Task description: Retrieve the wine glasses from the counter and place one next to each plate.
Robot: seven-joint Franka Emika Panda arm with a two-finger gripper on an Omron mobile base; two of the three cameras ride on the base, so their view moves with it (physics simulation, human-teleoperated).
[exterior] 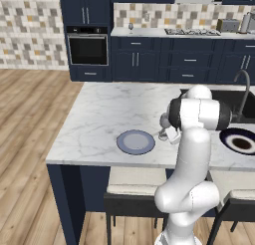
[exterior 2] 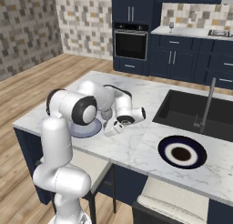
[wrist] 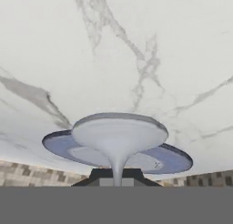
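Note:
My gripper [exterior: 171, 135] [exterior 2: 112, 126] [wrist: 117, 178] is shut on the thin stem of a clear greyish wine glass [exterior: 164, 121] [exterior 2: 106, 114] [wrist: 119, 133], low over the marble island. The glass is just right of the pale blue-grey plate [exterior: 135, 142] [exterior 2: 91, 129] [wrist: 170, 158]; I cannot tell whether it touches the top. The hand view is rolled, with the plate right behind the glass. The white plate with navy ring [exterior: 240, 141] [exterior 2: 182, 153] lies further right near the front edge. A second wine glass [exterior: 131, 26] [exterior 2: 171, 25] stands on the far counter [exterior: 149, 33] [exterior 2: 191, 33].
A dark sink [exterior: 234, 102] [exterior 2: 195, 111] with a tall faucet [exterior: 244, 89] [exterior 2: 207, 102] is set in the island behind the navy-ringed plate. Stools [exterior: 137, 186] [exterior 2: 166, 202] stand under the island's front edge. An oven [exterior: 87, 47] [exterior 2: 130, 43] sits left of the counter.

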